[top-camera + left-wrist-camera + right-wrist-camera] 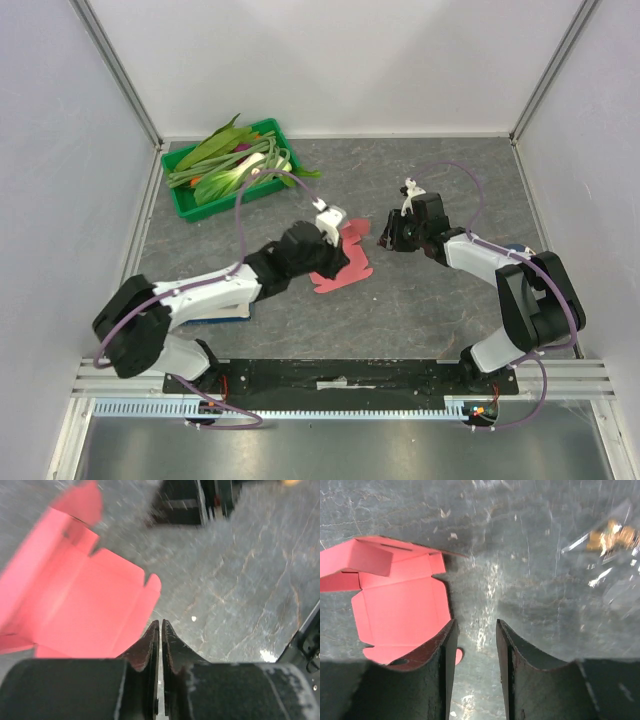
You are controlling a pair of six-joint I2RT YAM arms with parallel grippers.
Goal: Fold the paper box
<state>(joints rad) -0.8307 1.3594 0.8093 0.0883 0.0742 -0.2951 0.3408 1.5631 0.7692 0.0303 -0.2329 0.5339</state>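
My left gripper [160, 624] is the nearer tool, well above the middle of the paper box [343, 272]. Its jaws are all but together; through the blur I think they nip nothing. The box lies mid-frame in the top view, long axis lower left to upper right. Just right of it, the right gripper [475, 623] stands half open and empty.

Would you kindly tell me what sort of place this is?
Probably a robot test cell: white panel walls on aluminium posts enclose a tabletop, left arm and right arm bolted at its near edge.
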